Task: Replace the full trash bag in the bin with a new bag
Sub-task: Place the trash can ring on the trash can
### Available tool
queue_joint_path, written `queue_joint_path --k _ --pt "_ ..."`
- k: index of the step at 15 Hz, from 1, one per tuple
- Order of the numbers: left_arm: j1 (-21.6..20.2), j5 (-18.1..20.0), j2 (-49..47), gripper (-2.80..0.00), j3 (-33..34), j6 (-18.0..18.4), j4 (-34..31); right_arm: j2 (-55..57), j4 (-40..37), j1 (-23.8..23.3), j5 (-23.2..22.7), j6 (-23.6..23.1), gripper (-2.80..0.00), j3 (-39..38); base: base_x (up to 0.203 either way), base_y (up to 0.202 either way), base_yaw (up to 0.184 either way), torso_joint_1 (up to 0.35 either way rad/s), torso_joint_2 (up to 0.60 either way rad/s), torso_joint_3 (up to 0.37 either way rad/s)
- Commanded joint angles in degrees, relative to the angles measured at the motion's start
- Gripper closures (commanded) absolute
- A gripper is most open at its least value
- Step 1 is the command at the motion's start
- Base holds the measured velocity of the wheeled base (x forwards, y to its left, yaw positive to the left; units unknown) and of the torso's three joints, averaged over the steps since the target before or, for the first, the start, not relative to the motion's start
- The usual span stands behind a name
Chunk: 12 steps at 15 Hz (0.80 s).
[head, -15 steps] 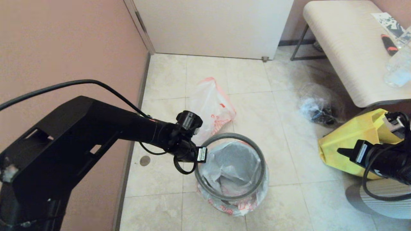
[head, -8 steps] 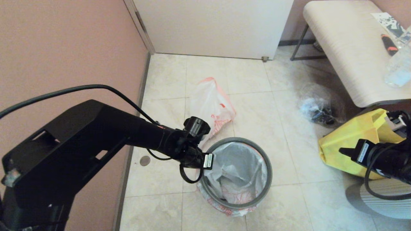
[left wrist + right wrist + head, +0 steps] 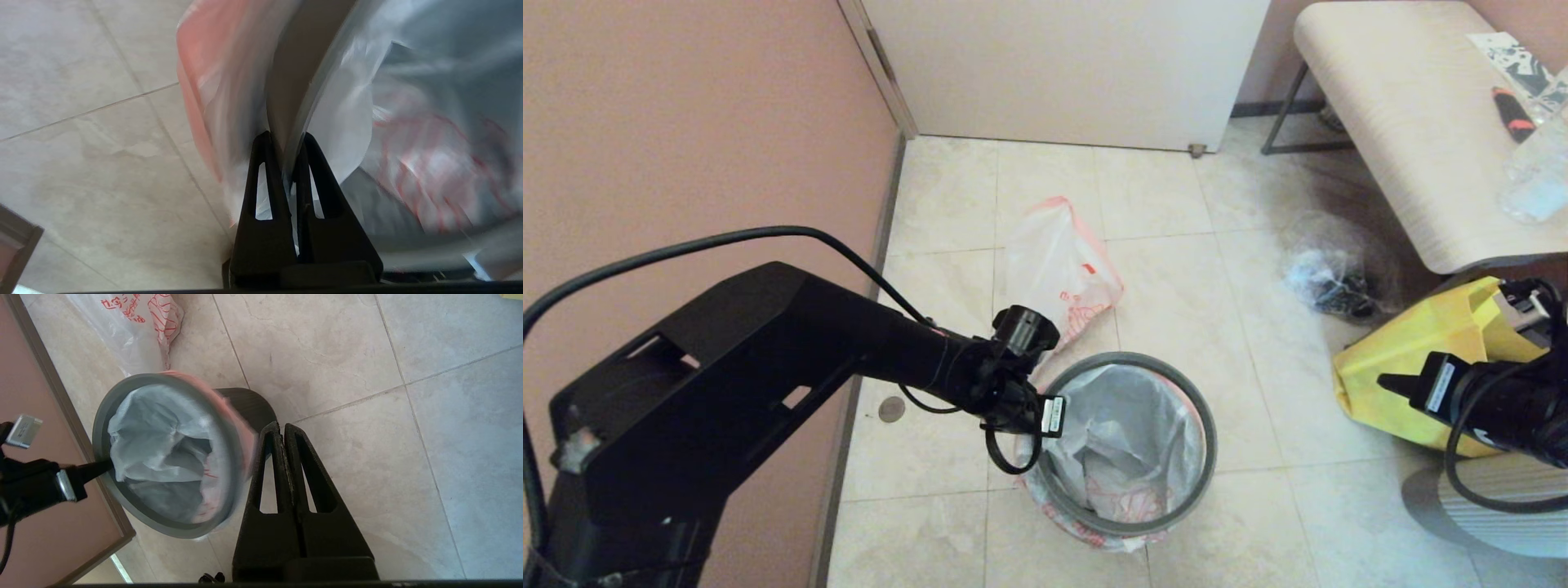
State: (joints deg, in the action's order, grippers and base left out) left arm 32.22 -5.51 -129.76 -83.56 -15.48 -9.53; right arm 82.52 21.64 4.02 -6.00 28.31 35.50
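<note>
Nearest to the robot, the bin (image 3: 1131, 490) stands on the tiled floor (image 3: 1241, 523), lined with the new bag (image 3: 1123, 445); the bag's pink-orange edge and red print fold out over the sides, and a grey ring (image 3: 1201, 408) sits on top of the plastic around the mouth. Only a little of the bin's black wall shows, in the right wrist view (image 3: 245, 406).

At the near left of that ring, the left gripper (image 3: 286, 136) has its jaws pinched narrow on the ring and the bag film together, one finger (image 3: 261, 175) on the outside and the other inside the mouth.

Off to the right, the right gripper (image 3: 282, 428) hangs above the floor with its jaws pressed together and nothing between them, apart from the bin and just in front of a yellow tote (image 3: 1429, 359).

Farther back, the full trash bag (image 3: 1058, 273) lies on the tiles just behind the bin, near the pink wall (image 3: 686, 122). A clear bag with dark lumps (image 3: 1327, 273) rests to the right, beside a pale bench (image 3: 1405, 131). A white door (image 3: 1062, 65) closes off the far end.
</note>
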Motion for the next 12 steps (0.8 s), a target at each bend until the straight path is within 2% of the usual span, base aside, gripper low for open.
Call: queue_joint_path --k 1,12 --pt "0.65 -0.11 1.63 0.0 0.51 -0.16 -0.05 0.01 0.16 0.02 -0.07 0.17 0.0 -0.08 0.0 0.0 0.0 0.0 0.0 0.0" --pt "-0.85 -1.23 0.12 0.0 2.44 -0.07 0.22 1.1 -0.02 0.2 0.02 0.06 0.0 2.6 0.0 0.0 0.0 0.0 0.0 0.0"
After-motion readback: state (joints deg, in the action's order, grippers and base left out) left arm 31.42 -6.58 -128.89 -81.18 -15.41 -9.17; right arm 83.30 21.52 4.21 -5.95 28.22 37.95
